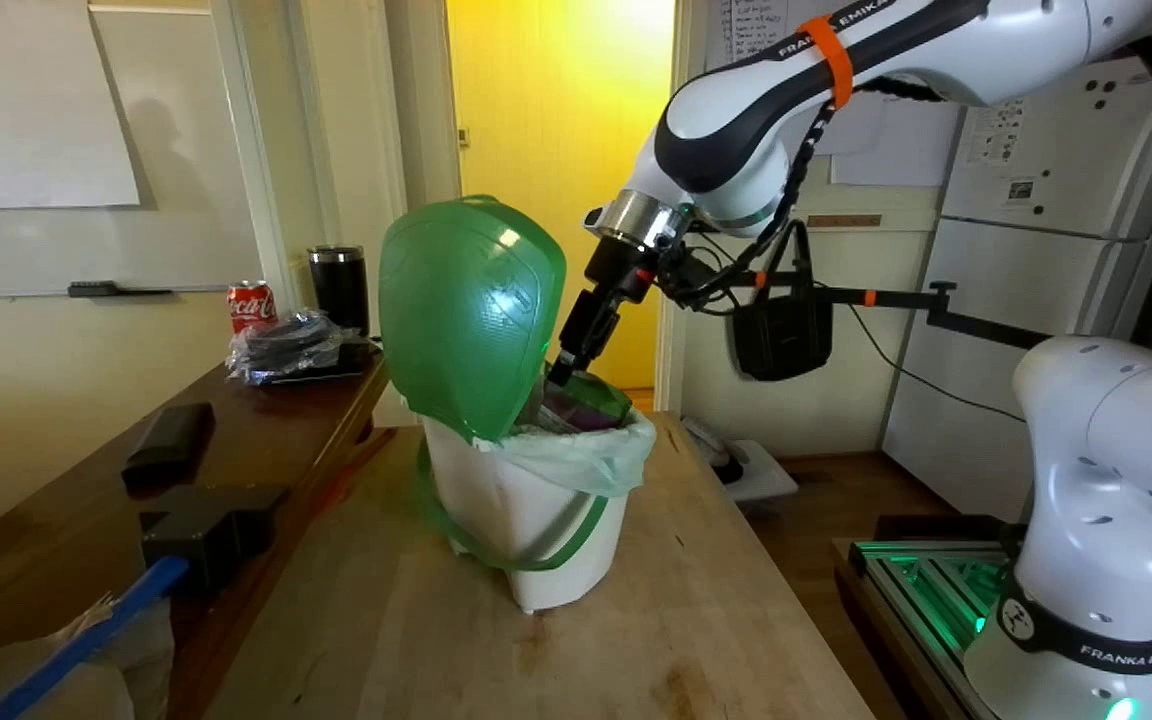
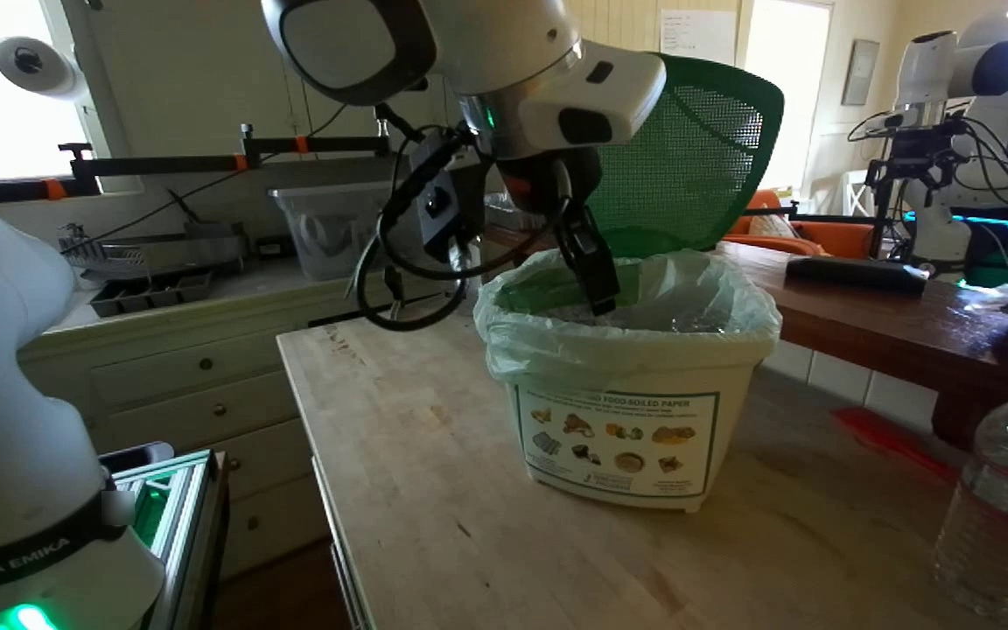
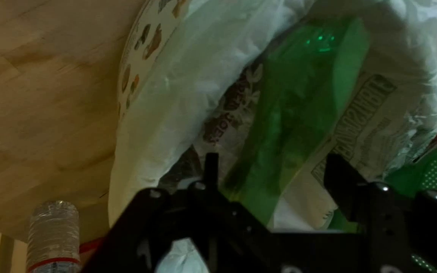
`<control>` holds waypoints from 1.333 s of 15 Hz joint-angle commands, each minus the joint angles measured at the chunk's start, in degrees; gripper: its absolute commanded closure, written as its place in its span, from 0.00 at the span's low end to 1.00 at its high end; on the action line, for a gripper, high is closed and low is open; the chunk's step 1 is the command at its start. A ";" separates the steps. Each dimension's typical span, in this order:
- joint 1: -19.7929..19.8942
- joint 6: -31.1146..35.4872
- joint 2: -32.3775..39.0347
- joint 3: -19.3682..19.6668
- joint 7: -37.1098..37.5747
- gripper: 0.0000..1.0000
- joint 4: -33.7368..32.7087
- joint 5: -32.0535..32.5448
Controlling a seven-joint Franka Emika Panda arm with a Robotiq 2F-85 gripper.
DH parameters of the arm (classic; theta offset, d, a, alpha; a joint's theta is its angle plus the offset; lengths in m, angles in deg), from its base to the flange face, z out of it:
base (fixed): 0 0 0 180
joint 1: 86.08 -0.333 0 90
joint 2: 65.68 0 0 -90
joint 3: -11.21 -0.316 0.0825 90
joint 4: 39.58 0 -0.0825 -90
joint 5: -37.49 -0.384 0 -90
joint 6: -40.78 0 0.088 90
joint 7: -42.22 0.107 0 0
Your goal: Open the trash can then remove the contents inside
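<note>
The white trash can (image 1: pixel 471 490) stands upright on the light wooden table, its label (image 2: pixel 618 446) showing in an exterior view. Its green lid (image 1: pixel 471 310) (image 2: pixel 696 149) is raised; it also shows behind the can. A pale green liner bag (image 2: pixel 626 354) folds over the rim. Inside lie a green translucent bag (image 3: pixel 298 91) and a clear printed wrapper (image 3: pixel 233 113). A green and purple package (image 1: pixel 591 400) shows at the opening. My gripper (image 3: pixel 272 161) points down into the opening, fingers apart on both sides of the green bag. Nothing is visibly held. Contact is unclear.
A water bottle (image 2: pixel 998 507) stands on the table near the can. A dark wooden table (image 1: pixel 266 430) beside it holds a soda can (image 1: pixel 252 305), a black tumbler (image 1: pixel 339 290) and a plastic-wrapped item (image 1: pixel 291 347). The green handle (image 1: pixel 546 560) hangs across the can.
</note>
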 commanded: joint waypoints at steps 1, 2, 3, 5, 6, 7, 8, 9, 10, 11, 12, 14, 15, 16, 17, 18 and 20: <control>-0.68 3.01 2.73 -0.32 -3.24 0.56 -0.66 -1.75; -0.71 3.54 3.08 -0.45 -3.61 0.66 -0.62 -1.83; -0.72 3.08 3.33 -0.47 -3.92 0.72 -0.77 -1.82; -0.52 2.88 3.38 -0.67 -4.36 0.88 -0.89 -1.68; -0.45 2.54 3.27 -0.67 -4.56 0.94 -0.99 -1.69; -0.40 2.23 3.16 -0.64 -4.70 1.00 -1.07 -1.66; -0.37 1.47 2.94 -0.52 -4.76 1.00 -1.24 -1.76; -0.41 0.72 2.71 -0.33 -4.92 1.00 -1.46 -2.12; -0.46 -0.24 2.46 -0.11 -5.06 1.00 -1.75 -2.67; -0.46 -0.80 2.09 0.01 -5.29 0.99 -1.88 -3.13; -0.42 -1.34 1.50 0.10 -5.57 0.99 -1.89 -3.68; 0.02 -2.00 0.25 -0.02 -5.81 0.99 -1.80 -3.75; 0.18 -2.35 -0.71 0.03 -6.00 0.99 -1.62 -3.78; 0.26 -2.39 -1.50 0.09 -6.15 0.99 -1.43 -3.71; 0.31 -2.80 -2.46 0.22 -6.30 0.99 -1.22 -3.57; 0.30 -3.11 -3.38 0.31 -6.58 0.99 -0.98 -3.48; 0.48 -4.60 -5.32 0.48 -6.37 0.99 -0.78 -2.83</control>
